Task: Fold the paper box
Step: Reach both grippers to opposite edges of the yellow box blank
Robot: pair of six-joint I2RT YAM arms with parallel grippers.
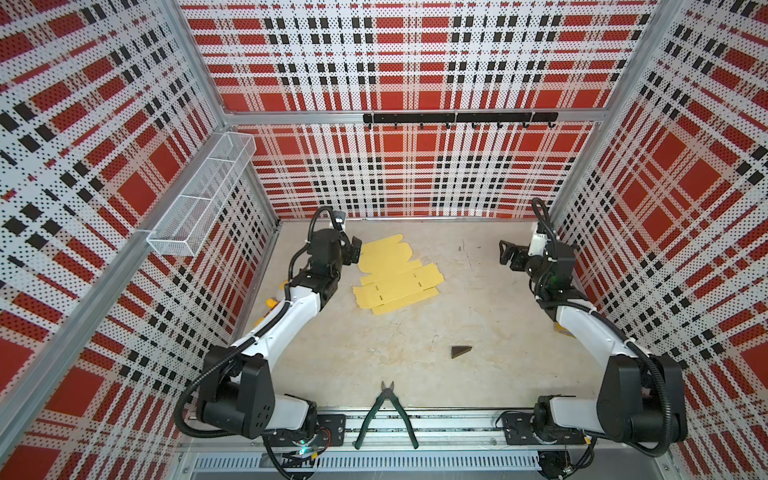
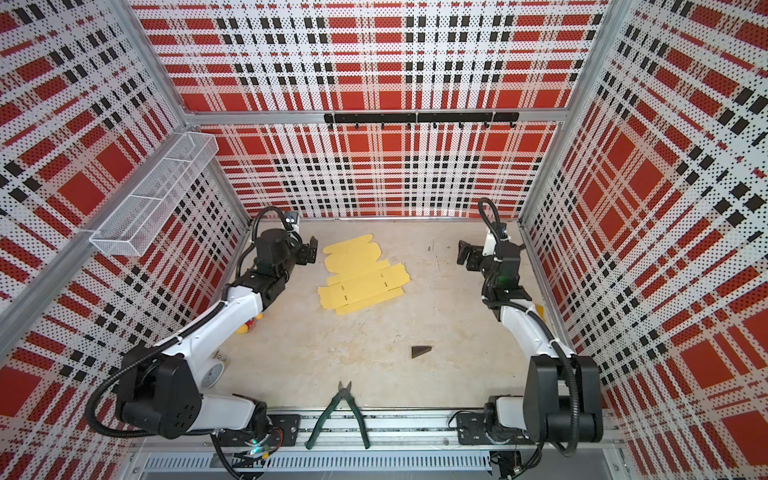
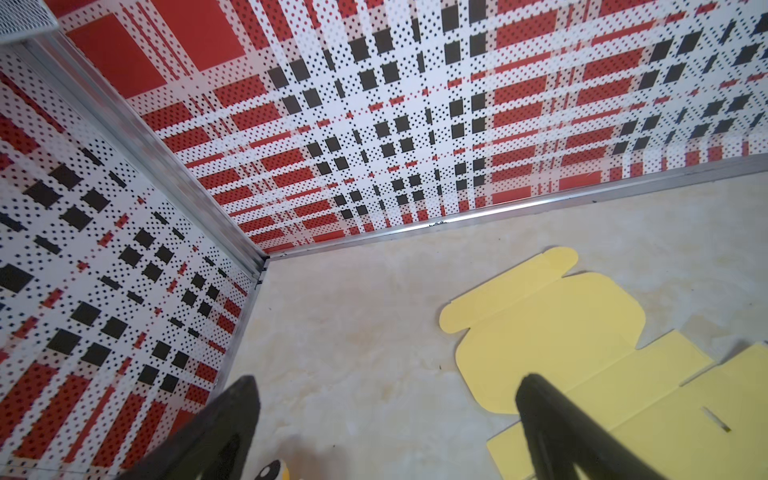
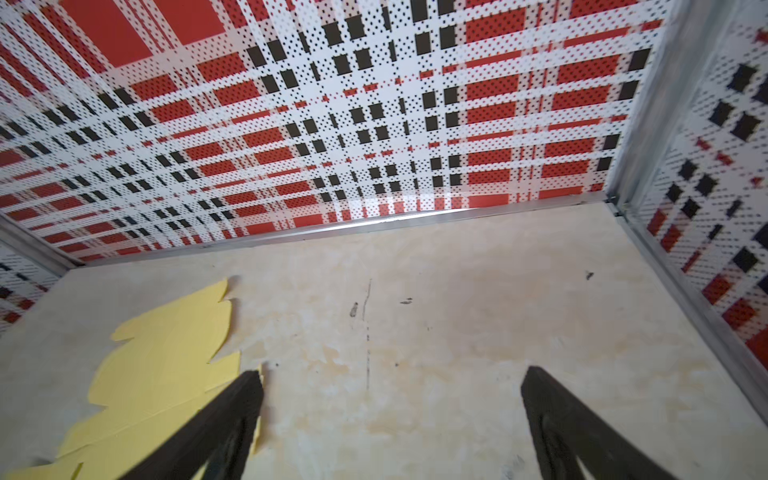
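Observation:
The paper box [image 1: 395, 276] [image 2: 361, 278] is a pale yellow die-cut sheet with flaps and slots, lying flat on the beige tabletop toward the back. My left gripper [image 1: 352, 250] [image 2: 309, 250] hovers just left of the sheet's rounded far flap, open and empty. In the left wrist view the sheet [image 3: 540, 332] lies partly behind one finger of that gripper [image 3: 388, 382]. My right gripper [image 1: 509, 255] [image 2: 465, 253] hangs open well to the right of the sheet, holding nothing. The right wrist view shows the sheet [image 4: 166, 365] beside the wide-spread gripper [image 4: 392, 374].
Green-handled pliers [image 1: 386, 415] lie at the front edge. A dark triangular piece [image 1: 461, 351] sits at the front middle. A yellow plush toy [image 2: 245, 326] is partly hidden under the left arm. A wire basket [image 1: 203, 195] hangs on the left wall, a hook rail [image 1: 459, 118] on the back wall.

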